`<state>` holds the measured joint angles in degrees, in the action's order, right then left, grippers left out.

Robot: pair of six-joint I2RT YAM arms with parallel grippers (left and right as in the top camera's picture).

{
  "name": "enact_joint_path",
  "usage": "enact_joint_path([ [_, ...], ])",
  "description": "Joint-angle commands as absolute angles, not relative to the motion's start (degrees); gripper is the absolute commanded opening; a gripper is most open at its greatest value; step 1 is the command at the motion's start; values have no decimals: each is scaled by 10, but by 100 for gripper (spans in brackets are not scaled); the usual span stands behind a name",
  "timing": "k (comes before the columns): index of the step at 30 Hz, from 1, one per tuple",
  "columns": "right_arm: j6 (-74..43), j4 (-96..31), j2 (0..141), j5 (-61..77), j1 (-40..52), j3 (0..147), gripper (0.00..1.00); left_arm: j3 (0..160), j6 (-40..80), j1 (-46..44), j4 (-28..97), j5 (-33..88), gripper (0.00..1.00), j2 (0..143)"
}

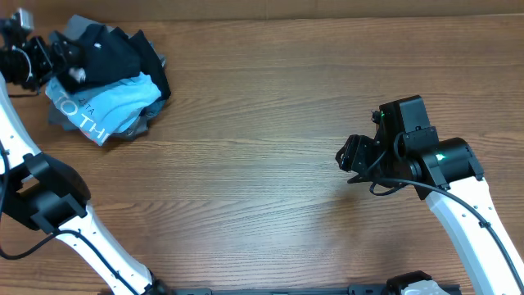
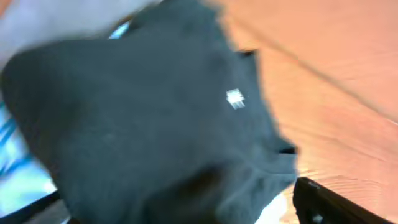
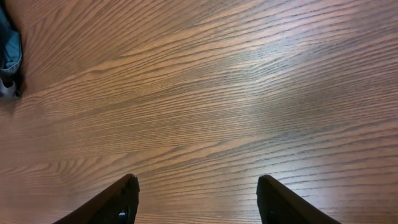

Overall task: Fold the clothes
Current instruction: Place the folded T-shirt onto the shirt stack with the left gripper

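Overhead: we are finding the shirt point(image 1: 115, 51) lying just ahead of the left gripper point(image 1: 41, 59), far from the right gripper point(image 1: 348, 156).
Left wrist: jaws are standing apart, shirt beneath.
Right wrist: jaws are standing apart above the table point(image 3: 205, 93).
We are judging the shirts loosely folded; next, drawing the left gripper away.

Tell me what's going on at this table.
The job is folding the dark T-shirt, which lies on top of a light blue T-shirt and a grey garment. The left gripper is open right beside it. The right gripper hangs open over bare table, holding nothing. The shirts lie folded in a loose pile.
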<state>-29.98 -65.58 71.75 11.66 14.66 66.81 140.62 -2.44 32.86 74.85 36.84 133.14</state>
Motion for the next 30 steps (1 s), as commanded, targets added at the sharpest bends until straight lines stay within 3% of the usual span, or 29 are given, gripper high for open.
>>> enact_joint_path([
  [1,-300,-655,716,116,145,674,64,1424,-6,352,772,309,100,1328],
  [8,-289,-635,701,116,145,681,64,1493,-8,390,839,346,100,1247],
  [14,-221,-636,663,116,145,739,65,1503,-62,349,909,373,100,1125],
  [18,-194,-646,633,116,145,797,67,1503,-125,247,954,366,100,1035],
  [21,-179,-654,613,116,145,841,74,1501,-125,131,968,285,100,976],
  [24,-171,-659,597,116,145,877,90,1501,-96,8,968,196,100,937],
  [25,-171,-659,590,116,145,888,100,1501,-81,-42,968,165,100,926],
  [30,-171,-660,563,116,145,903,100,1478,-15,-237,968,39,100,893],
])
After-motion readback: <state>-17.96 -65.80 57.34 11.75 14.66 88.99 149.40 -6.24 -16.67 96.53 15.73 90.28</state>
